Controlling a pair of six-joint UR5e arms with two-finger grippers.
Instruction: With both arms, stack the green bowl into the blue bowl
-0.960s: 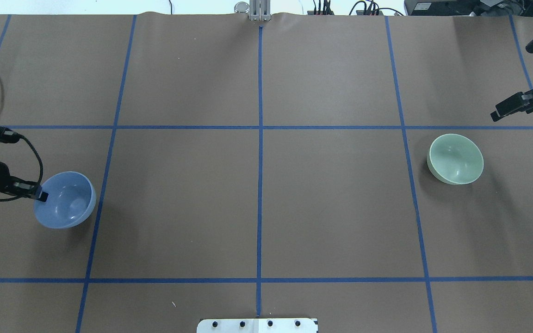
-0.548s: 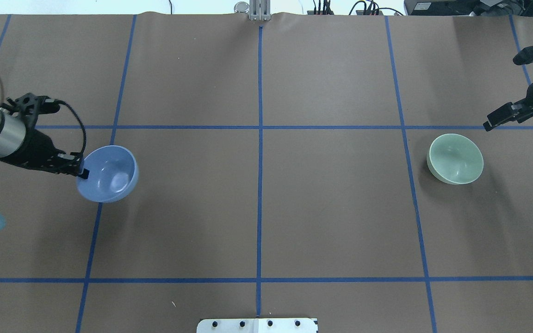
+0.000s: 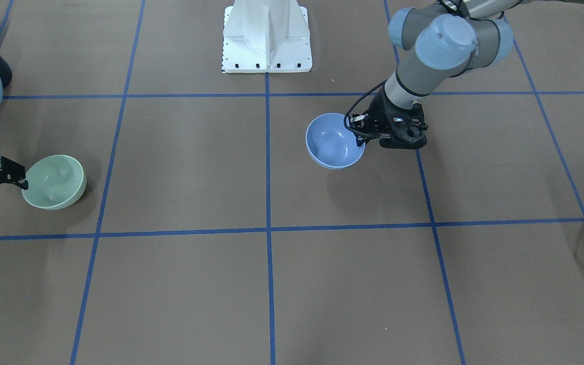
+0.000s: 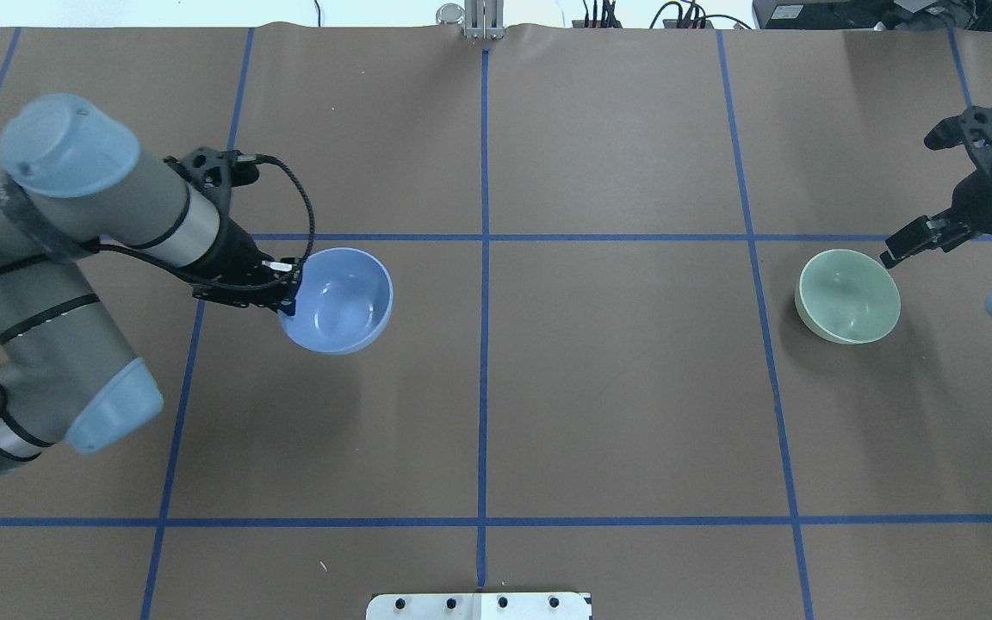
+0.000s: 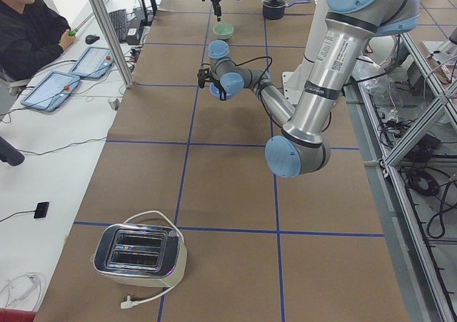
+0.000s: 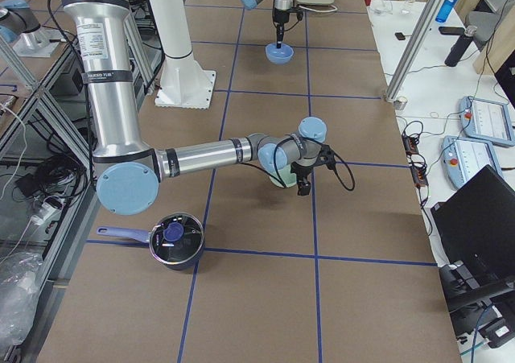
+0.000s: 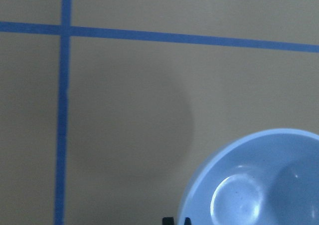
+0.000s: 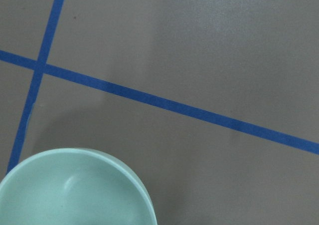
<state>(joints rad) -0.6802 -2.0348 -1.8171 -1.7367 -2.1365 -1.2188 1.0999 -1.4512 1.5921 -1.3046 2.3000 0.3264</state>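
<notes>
The blue bowl (image 4: 343,301) hangs a little above the table left of centre, with its shadow beneath it. My left gripper (image 4: 289,289) is shut on the rim of the side toward the arm. The bowl also shows in the front view (image 3: 331,142) and fills the lower right of the left wrist view (image 7: 259,185). The green bowl (image 4: 847,295) stands upright on the table at the right and also shows in the front view (image 3: 55,181). My right gripper (image 4: 899,248) looks open, hovers at that bowl's far outer rim and holds nothing. The right wrist view shows the green bowl (image 8: 75,190) at its lower left.
Blue tape lines divide the brown table into squares. The white base pedestal (image 3: 266,38) stands at the robot's edge. A toaster (image 5: 139,254) sits at the table's left end and a dark pot (image 6: 175,238) at its right end. An operator sits beside the table.
My left arm has carried the blue bowl from the table's left edge toward the centre. My right gripper has moved inward and closer to the green bowl, which has not moved.
</notes>
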